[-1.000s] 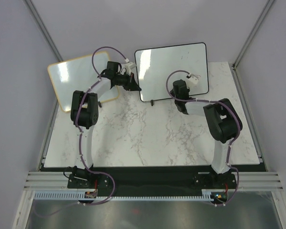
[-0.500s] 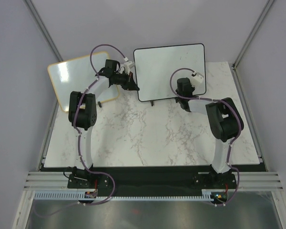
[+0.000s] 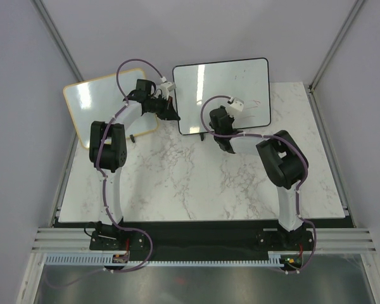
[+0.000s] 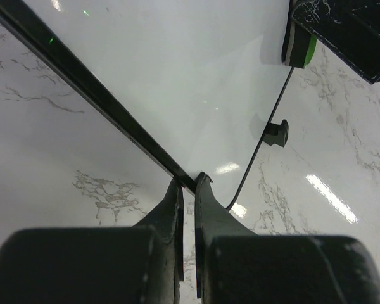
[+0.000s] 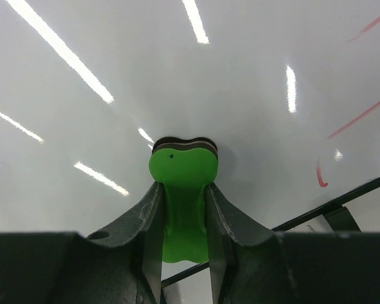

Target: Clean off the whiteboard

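Note:
The whiteboard (image 3: 228, 85) with a thin black frame stands tilted at the back of the table. Faint red marks (image 3: 254, 101) remain on its right part and show in the right wrist view (image 5: 361, 117). My left gripper (image 3: 174, 116) is shut on the board's left frame edge (image 4: 114, 114), with the fingertips (image 4: 206, 187) pinching the black rim. My right gripper (image 3: 218, 121) is shut on a green eraser (image 5: 182, 168) whose dark felt side presses on the board's lower middle. The eraser also shows in the left wrist view (image 4: 297, 47).
A second white board with a light wooden frame (image 3: 104, 104) leans at the back left, behind my left arm. The marble table (image 3: 196, 183) ends at grey walls on both sides. A small black foot (image 4: 277, 132) sticks out under the whiteboard.
My right gripper has slid the eraser leftward across the board, from its right part to the lower middle. The board and my left gripper have shifted slightly left.

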`<state>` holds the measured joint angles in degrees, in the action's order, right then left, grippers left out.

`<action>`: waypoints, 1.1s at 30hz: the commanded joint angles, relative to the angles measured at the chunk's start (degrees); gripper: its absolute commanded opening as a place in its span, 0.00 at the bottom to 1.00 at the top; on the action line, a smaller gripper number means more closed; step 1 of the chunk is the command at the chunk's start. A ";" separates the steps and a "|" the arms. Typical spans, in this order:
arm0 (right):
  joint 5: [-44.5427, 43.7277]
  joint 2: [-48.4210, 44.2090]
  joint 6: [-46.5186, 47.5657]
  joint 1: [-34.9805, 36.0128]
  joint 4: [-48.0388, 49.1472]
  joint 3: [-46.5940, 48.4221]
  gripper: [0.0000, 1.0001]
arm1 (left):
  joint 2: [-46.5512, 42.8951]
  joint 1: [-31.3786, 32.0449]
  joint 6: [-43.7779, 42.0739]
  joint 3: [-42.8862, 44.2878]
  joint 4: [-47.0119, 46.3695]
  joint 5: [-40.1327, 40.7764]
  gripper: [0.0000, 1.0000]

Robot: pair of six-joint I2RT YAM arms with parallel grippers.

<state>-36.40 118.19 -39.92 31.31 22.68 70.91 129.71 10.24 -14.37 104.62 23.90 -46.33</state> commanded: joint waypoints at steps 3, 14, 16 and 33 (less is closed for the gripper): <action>-1.30 1.52 -3.23 -1.86 -8.17 -1.21 0.00 | -1.92 0.57 -7.25 0.94 -2.81 0.10 0.02; 2.13 -0.42 -4.55 -0.55 -10.81 -3.77 0.00 | -1.83 0.39 -7.08 1.12 -2.81 0.18 0.02; 2.13 -0.85 -5.69 -0.64 -10.90 -4.73 0.00 | -1.92 0.39 -7.16 1.11 -2.81 0.18 0.02; 2.57 -3.21 -3.85 -0.81 -12.40 -6.93 0.00 | -1.83 0.31 -7.34 1.29 -2.81 0.18 0.02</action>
<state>-35.70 115.31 -46.41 30.85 17.69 65.43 129.71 10.41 -16.21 104.62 23.81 -45.52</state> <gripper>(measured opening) 0.348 0.058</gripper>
